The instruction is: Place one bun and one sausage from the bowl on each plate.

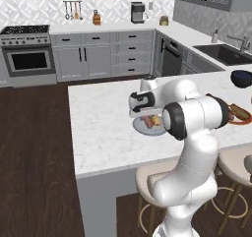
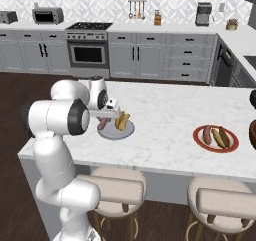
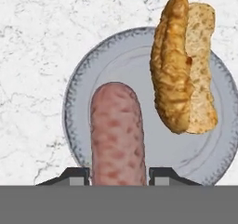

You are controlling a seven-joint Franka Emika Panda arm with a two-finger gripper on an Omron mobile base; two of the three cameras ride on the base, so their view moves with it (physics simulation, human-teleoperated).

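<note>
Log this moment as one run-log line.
pincer: shut on sausage, above grey plate | bun: on grey plate | red-rimmed plate: bun and sausage on it

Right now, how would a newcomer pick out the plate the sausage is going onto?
Start at the white marble island counter and go to the end where the arm stands. There lies the flat round speckle-rimmed grey plate under the end effector, carrying a split golden-brown bun. The other plate has a red-orange rim.
</note>
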